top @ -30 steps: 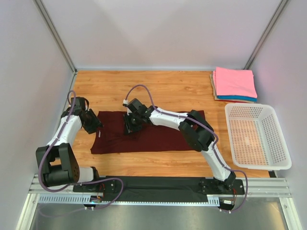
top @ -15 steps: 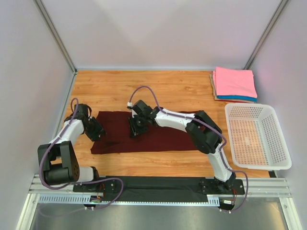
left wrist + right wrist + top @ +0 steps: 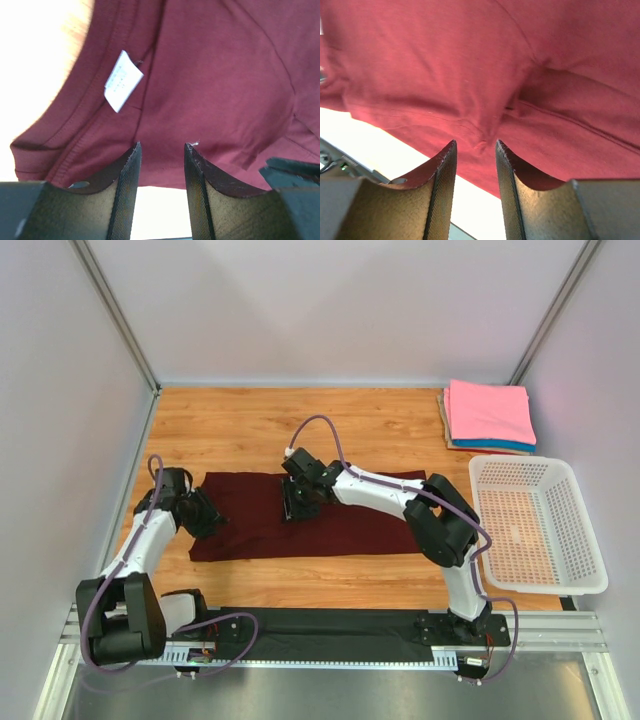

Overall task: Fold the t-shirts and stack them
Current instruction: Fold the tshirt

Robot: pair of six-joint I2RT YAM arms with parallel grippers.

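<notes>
Wood table point(image 3: 250, 430), white walls point(image 3: 350, 310); maroon tee point(image 3: 340, 525) flat; L gripper point(image 3: 162, 145), R gripper point(image 3: 476, 142) jaws apart.

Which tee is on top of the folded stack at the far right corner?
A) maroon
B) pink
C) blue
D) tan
B: the pink tee lies uppermost at the far right corner, while the maroon tee is spread flat mid-table.
</notes>
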